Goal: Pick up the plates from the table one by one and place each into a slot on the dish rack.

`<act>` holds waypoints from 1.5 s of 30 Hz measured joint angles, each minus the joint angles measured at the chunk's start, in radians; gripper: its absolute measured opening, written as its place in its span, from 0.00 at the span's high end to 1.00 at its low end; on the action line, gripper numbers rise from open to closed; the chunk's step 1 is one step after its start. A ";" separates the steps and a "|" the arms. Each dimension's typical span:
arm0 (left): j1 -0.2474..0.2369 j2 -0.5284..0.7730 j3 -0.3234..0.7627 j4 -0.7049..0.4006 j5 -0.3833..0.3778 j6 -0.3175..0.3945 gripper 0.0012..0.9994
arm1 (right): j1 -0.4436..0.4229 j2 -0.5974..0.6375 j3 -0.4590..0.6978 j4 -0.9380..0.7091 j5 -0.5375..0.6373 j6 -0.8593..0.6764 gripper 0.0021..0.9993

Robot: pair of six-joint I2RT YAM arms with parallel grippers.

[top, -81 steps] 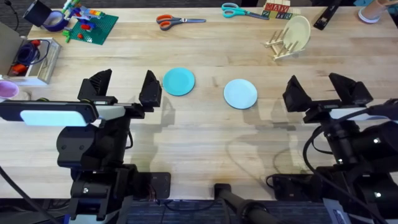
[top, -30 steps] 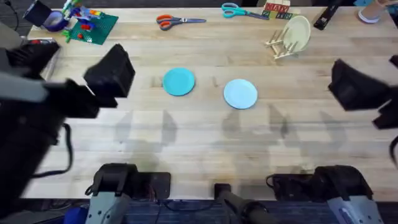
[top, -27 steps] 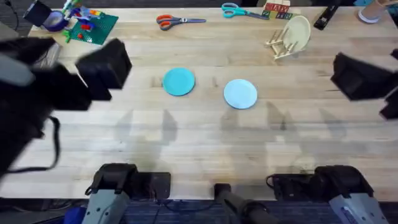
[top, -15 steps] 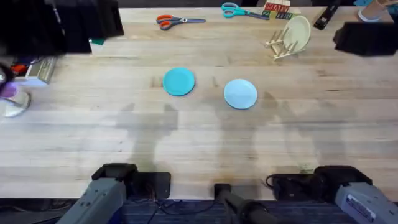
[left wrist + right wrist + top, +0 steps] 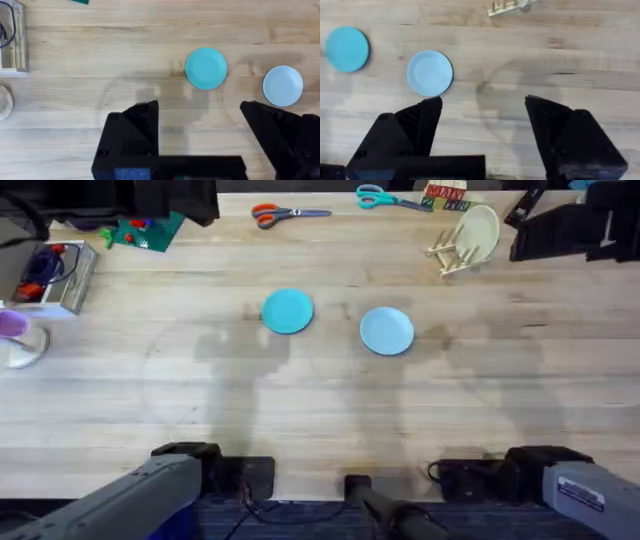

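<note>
Fingers on left gripper [image 5: 200, 127] and right gripper [image 5: 482, 125] spread wide, empty, high above teal round plastic plate [image 5: 206, 68] and pale blue round plastic plate [image 5: 430, 73]. Risk: thin flat rims, likely slip during pinch.

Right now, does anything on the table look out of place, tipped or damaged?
Nothing stands out. The teal plate and pale blue plate lie flat, apart, on the table; the dish rack stands upright holding a cream plate.

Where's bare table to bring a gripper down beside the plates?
The near half of the table, between the teal plate, the pale blue plate and the arm bases, is bare. The far edge is crowded: scissors, dish rack holding a cream plate.
</note>
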State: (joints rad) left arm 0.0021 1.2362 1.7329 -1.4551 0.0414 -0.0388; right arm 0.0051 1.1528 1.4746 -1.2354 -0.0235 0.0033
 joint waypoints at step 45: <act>-0.045 0.001 -0.339 0.166 0.512 -0.029 0.96 | 0.000 0.003 0.002 0.000 0.000 0.000 0.00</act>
State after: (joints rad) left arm -0.0425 1.2369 1.3937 -1.2895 0.5538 -0.0678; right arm 0.0051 1.1561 1.4765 -1.2354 -0.0235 0.0032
